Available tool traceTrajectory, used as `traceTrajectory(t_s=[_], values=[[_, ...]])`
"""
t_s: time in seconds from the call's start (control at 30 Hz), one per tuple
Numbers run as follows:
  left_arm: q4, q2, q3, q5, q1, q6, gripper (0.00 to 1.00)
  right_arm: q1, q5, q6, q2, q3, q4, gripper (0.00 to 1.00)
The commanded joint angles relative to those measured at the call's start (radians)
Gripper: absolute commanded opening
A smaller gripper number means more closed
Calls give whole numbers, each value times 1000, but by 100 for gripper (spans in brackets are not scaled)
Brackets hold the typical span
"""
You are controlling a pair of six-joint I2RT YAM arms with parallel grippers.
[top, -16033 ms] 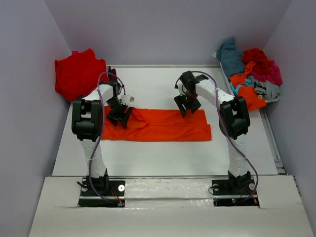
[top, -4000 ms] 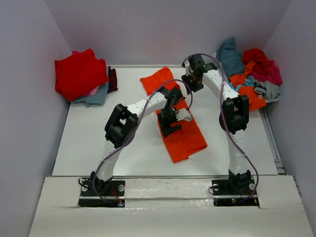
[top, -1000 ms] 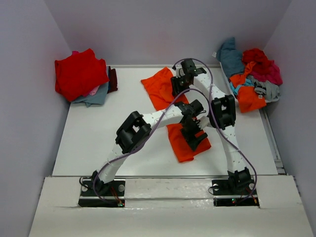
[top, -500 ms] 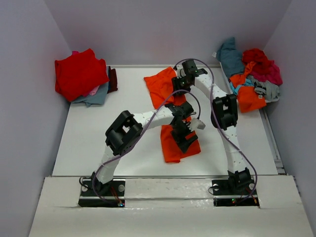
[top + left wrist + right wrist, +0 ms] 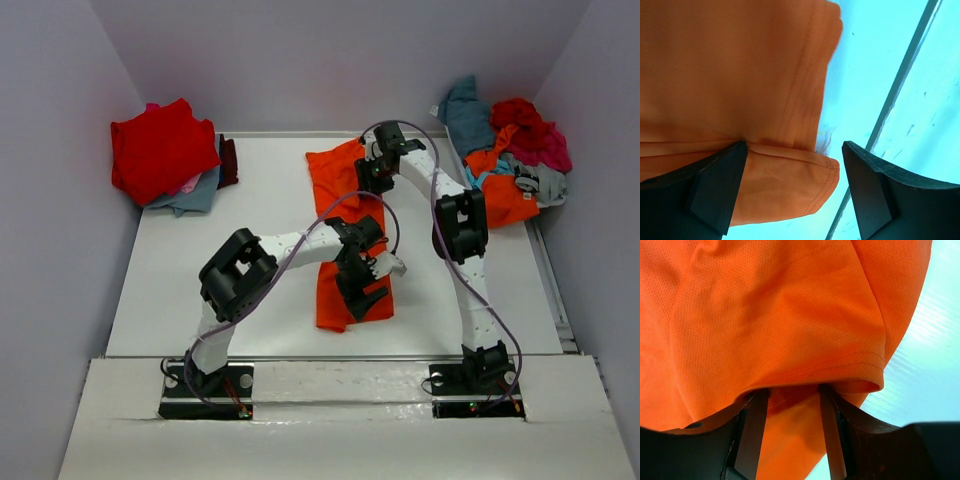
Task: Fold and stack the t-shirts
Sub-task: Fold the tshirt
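Top external view: toward the table's (image 5: 200, 280) 6 o'clock edge, the left gripper (image 5: 362, 295) has its jaws spread wide and straddles the near end of the orange t-shirt (image 5: 335, 305), probably to steer that end straight. The shirt lies as a long folded strip running toward 12 o'clock. At its far end, the right gripper (image 5: 375, 172) has its fingers apart at a bunched edge, seemingly to anchor it. The folded stack (image 5: 160, 150) sits at 10 o'clock and the unfolded heap (image 5: 510, 140) at 2 o'clock.

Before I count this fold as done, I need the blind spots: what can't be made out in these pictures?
Top view: the left arm hides the middle of the bright orange cloth t-shirt.
Right wrist view: cloth covers the fingertips of the right gripper; pressing or only touching, unclear.
Top view: the folded red cloth shirt hides most of the stacked shirts under it.
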Motion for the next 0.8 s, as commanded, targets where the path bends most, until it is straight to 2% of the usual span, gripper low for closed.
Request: traceTrajectory(t_s=[0.0,0.3,0.53,0.77], values=[[-119,-53,-43,20,-52,69,89,-38,86,-23,22,1,-78,52],[-148,-76,-20,-3,-93,103,89,-38,20,-48,39,115,-114,53],[-153,-87,112,-106,-93,100,89,-38,-4,-71,-85,72,-111,59],[-189,-85,230,-152,-93,120,89,-6,-63,-89,-168,14,-141,65]])
